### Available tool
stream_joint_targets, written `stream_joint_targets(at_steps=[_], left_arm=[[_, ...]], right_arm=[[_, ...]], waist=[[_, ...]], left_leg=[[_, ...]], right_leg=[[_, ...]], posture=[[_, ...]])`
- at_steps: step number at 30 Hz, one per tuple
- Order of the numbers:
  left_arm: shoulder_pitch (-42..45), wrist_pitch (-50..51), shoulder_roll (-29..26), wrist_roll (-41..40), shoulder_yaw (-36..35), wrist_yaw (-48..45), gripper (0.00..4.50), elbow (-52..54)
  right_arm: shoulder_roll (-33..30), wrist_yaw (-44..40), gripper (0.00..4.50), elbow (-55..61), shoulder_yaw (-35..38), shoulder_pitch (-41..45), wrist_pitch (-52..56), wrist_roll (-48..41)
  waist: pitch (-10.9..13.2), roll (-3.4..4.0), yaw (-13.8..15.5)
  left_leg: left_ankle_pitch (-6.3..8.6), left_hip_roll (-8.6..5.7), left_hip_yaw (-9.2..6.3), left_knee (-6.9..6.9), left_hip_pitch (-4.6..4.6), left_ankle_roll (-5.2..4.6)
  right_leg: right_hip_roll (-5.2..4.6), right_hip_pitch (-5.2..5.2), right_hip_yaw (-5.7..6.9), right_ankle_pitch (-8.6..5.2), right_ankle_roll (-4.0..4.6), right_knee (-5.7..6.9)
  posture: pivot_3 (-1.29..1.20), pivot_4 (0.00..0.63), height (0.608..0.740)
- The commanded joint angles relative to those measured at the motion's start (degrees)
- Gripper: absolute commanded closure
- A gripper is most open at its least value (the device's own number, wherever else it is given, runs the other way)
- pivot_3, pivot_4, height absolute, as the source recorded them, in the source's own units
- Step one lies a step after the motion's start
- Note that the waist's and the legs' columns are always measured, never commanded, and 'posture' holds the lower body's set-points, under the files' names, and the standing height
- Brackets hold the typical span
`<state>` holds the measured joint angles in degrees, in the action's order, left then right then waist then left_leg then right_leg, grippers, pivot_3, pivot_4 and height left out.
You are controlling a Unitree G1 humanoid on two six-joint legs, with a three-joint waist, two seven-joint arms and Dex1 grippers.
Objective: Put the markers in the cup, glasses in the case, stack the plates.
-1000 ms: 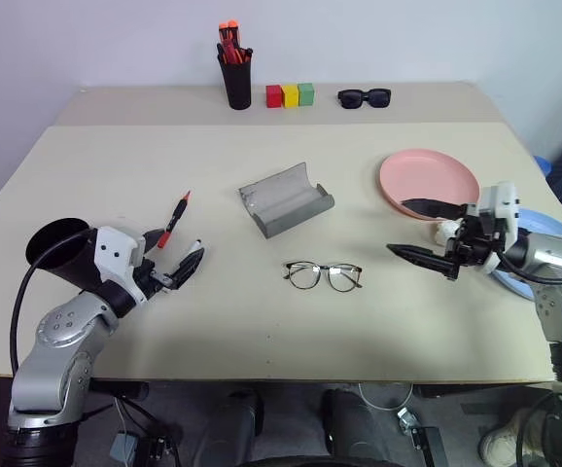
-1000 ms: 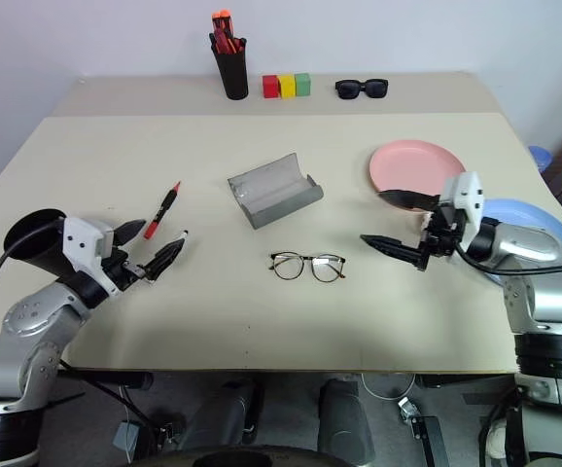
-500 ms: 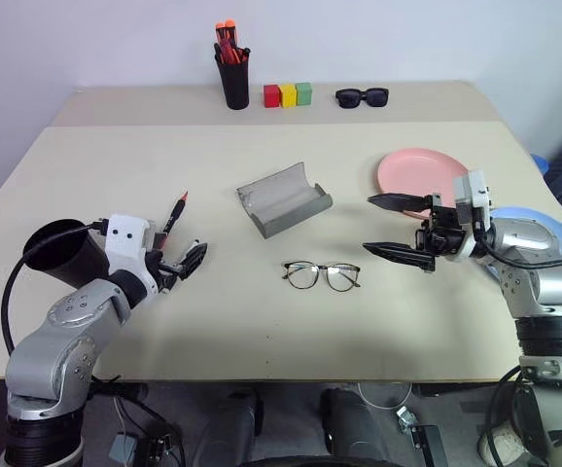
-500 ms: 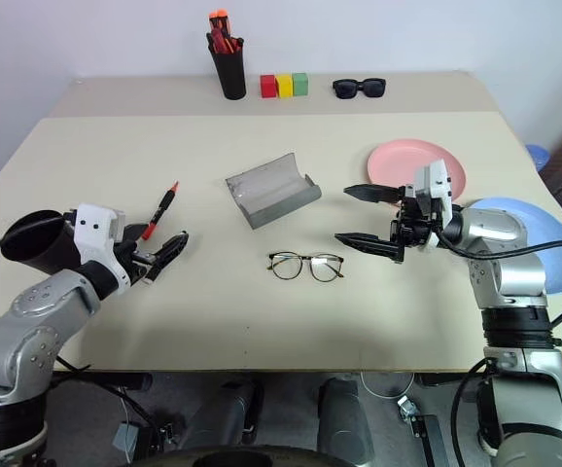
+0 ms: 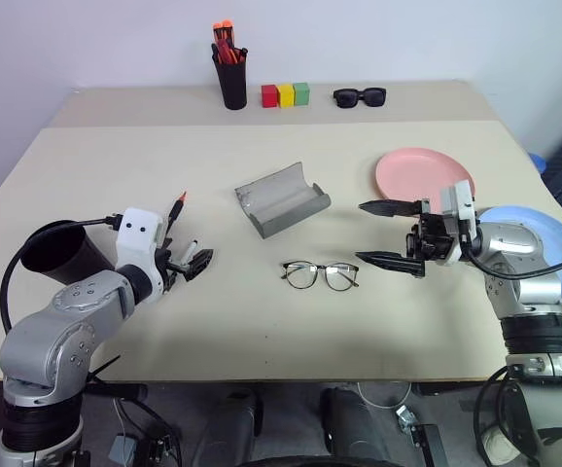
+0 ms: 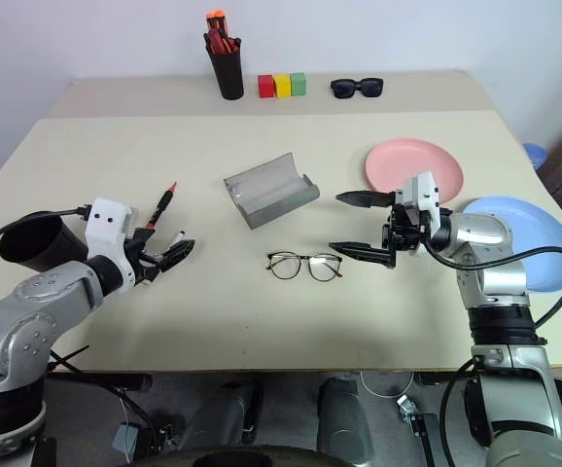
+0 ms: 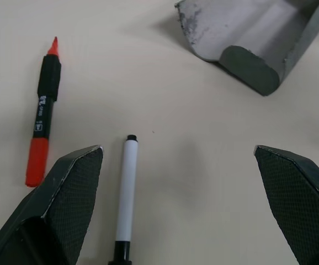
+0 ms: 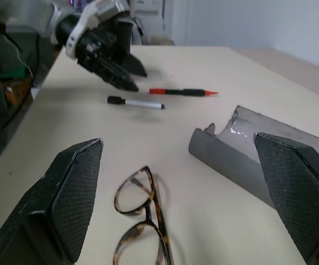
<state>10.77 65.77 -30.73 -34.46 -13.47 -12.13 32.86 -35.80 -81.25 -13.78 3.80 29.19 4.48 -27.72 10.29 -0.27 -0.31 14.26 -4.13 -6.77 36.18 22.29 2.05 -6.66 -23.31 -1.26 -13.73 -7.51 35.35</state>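
Note:
The red marker point(image 5: 176, 209) and the white marker point(image 5: 193, 247) lie side by side at the left of the table. My left gripper point(image 5: 186, 255) hovers open just over the white marker, with nothing between its fingers. The black cup point(image 5: 52, 251) sits behind that arm near the left edge. The tortoiseshell-rimmed glasses point(image 5: 320, 274) lie in the middle, in front of the open grey case point(image 5: 281, 199). My right gripper point(image 5: 360, 232) is open and level, pointing left just right of the glasses. The pink plate point(image 5: 422, 173) and the blue plate point(image 6: 524, 219) lie apart at the right.
At the back of the table stand a black holder with orange-tipped pens point(image 5: 230, 78), three coloured blocks point(image 5: 281, 94) and black sunglasses point(image 5: 359, 96). The blue plate lies near the table's right edge.
My right gripper has moved left, away from the plates and closer to the glasses. My left wrist has turned, tipping its gripper over the white marker. Both stay open.

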Motion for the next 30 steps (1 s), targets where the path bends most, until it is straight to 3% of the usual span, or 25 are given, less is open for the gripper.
stream_joint_targets(at_steps=[1, 18, 30], left_arm=[[0.44, 0.66, 0.32, 0.24, 0.47, 0.44, 0.0, 1.05], [0.57, 9.54, 2.34, 2.57, -1.72, 5.42, 0.0, -0.62], [5.43, 15.41, 3.75, 6.63, 0.7, 7.66, 0.0, -5.45]], right_arm=[[-0.15, -0.08, 0.06, 0.65, -0.34, 1.26, -1.27, 0.8], [-1.05, -1.69, 0.06, -0.14, -1.18, 1.97, -0.7, 1.86], [-0.53, -2.17, 0.06, -1.03, -1.05, 2.12, -1.3, 2.37]], waist=[[0.0, 0.0, -0.31], [0.0, 0.0, -0.43], [0.0, 0.0, -0.41]], left_leg=[[0.0, 0.0, 0.0, -0.01, 0.0, 0.0], [0.0, 0.0, 0.0, 0.0, 0.0, 0.01], [-0.01, -0.02, -0.01, 0.0, 0.0, 0.03]], right_leg=[[0.0, 0.0, 0.0, 0.0, 0.0, 0.0], [0.0, -0.01, 0.0, 0.01, -0.01, 0.01], [0.0, -0.01, 0.0, 0.02, -0.03, 0.02]], posture=[[0.0, 0.15, 0.74], [0.0, 0.15, 0.74], [0.0, 0.15, 0.74]])
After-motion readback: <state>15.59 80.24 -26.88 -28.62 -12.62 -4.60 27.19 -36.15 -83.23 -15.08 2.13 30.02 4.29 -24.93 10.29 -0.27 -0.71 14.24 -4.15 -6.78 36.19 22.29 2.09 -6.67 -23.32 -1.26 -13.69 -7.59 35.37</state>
